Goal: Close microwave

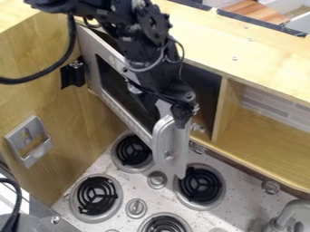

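The gripper point(181, 118) points down at the free right end of the microwave door point(142, 131), right by the top of its curved handle point(158, 140). Whether it touches the door or handle I cannot tell. The silver-framed door with its dark window stands open, swung out from its left side at an angle over the stove. Behind the arm, part of the microwave's dark opening point(203, 88) shows under the wooden top; the arm hides the rest.
Below the door lies the stove top point(145, 190) with several black coil burners and round knobs. A wooden shelf compartment point(266, 136) is at the right, a faucet point(290, 210) at the lower right. On the left wooden wall sits a metal holder point(29, 140).
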Robot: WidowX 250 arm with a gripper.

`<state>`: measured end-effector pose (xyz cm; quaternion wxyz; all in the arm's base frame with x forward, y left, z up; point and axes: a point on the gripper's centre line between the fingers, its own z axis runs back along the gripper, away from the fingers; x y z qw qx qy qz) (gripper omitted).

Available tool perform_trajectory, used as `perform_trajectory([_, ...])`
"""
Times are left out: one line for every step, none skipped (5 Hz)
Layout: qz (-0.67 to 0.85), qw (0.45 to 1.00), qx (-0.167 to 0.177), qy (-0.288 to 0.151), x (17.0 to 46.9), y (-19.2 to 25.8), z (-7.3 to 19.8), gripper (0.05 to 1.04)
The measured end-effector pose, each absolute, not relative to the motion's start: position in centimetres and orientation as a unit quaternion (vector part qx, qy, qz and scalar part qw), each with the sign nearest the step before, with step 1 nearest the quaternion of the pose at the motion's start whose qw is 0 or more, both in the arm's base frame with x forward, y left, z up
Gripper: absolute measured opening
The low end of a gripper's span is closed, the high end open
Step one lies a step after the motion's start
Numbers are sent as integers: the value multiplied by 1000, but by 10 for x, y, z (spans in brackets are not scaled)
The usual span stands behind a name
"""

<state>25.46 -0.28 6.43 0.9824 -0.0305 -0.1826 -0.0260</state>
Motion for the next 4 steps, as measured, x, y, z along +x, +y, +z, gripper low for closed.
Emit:
perform_trajectory([-16, 986, -12, -165, 253, 10, 55, 999])
perform_trajectory([-10, 988, 2, -157, 255, 17, 45, 999])
perform_trajectory([-10, 986, 4, -165, 265, 18, 41, 999])
perform_trajectory([11, 986, -19, -167, 279, 10, 35, 999])
